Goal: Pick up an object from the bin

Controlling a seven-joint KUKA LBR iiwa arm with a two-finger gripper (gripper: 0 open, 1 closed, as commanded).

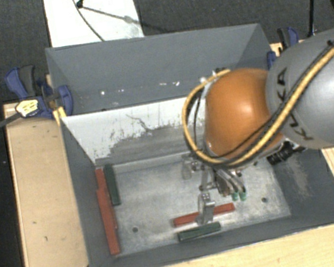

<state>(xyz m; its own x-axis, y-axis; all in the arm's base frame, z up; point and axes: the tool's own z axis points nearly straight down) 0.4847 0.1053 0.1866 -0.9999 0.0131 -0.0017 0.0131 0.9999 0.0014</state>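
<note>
Camera view: claw [212, 203] down at red bar [186, 220], dark green bar [199, 233] just beside; how far open, cannot tell.

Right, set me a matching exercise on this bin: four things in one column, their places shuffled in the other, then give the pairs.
Things
1. long red bar
2. short red bar
3. claw
4. orange cover

Places
A. on the arm, above the right half of the bin
B. lying along the left wall
C. low over a bar near the front wall
D. on the floor near the front, next to a dark green bar

Pairs: 1-B, 2-D, 3-C, 4-A
</note>
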